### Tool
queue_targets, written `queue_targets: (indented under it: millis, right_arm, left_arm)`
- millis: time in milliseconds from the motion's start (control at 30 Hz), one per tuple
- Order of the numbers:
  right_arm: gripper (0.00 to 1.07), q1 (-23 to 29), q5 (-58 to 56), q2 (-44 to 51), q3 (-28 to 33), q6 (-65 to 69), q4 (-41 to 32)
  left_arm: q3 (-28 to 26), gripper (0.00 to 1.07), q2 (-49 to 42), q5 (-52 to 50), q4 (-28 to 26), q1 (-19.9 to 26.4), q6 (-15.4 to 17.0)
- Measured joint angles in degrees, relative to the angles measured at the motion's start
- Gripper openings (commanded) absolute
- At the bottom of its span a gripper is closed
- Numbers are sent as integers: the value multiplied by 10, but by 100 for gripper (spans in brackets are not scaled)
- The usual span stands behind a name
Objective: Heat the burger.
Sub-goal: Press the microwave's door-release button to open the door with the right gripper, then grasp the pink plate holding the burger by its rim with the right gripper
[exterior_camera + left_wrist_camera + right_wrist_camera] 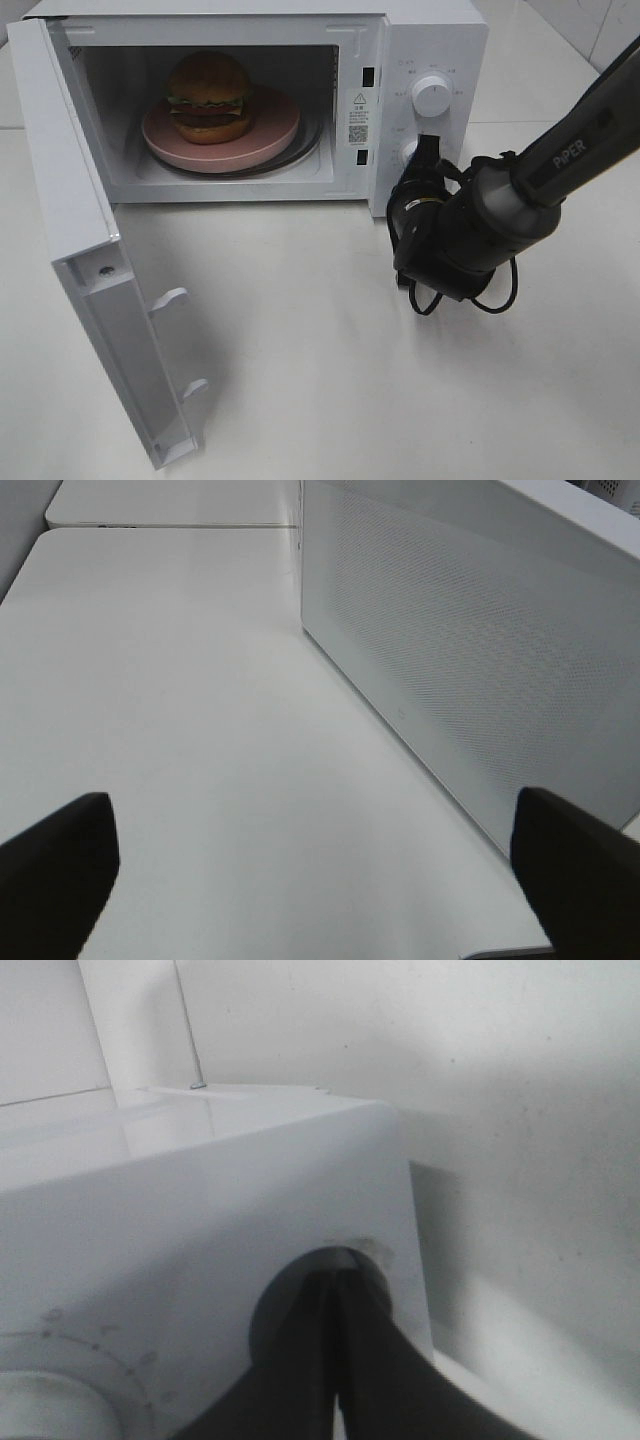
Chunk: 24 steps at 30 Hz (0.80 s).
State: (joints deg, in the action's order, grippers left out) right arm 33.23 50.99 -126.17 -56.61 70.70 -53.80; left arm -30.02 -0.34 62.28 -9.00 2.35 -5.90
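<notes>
**Right gripper shut at the microwave's knob**

Its jaws are pressed together on nothing, with the tips at the lower knob of the microwave. Left gripper is spread wide and empty above the surface. The burger sits on a pink plate inside the cavity, and the door is swung open.

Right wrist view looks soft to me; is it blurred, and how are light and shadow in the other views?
Right wrist view: the shut right fingers are a dark, blurred silhouette against the microwave, whose top shows pale glare. Left wrist view: the left fingers are blurred dark shapes; the table is evenly lit. Exterior high view: sharp; the burger sits in a dimmer cavity.
</notes>
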Motion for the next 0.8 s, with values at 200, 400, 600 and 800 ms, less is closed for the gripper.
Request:
queue_targets:
  millis: [200, 400, 600, 800]
  right_arm:
    - [0, -13, -24, 34, 38, -24, 54]
    - [0, -15, -67, 65, 66, -77, 87]
    - [0, -15, -106, 112, 122, -143, 115]
    - [0, -15, -169, 153, 154, -217, 154]
  left_arm:
    - [0, 100, 0, 0, 0, 0, 0]
    - [0, 100, 0, 0, 0, 0, 0]
    - [0, 100, 0, 0, 0, 0, 0]
    - [0, 100, 0, 0, 0, 0, 0]
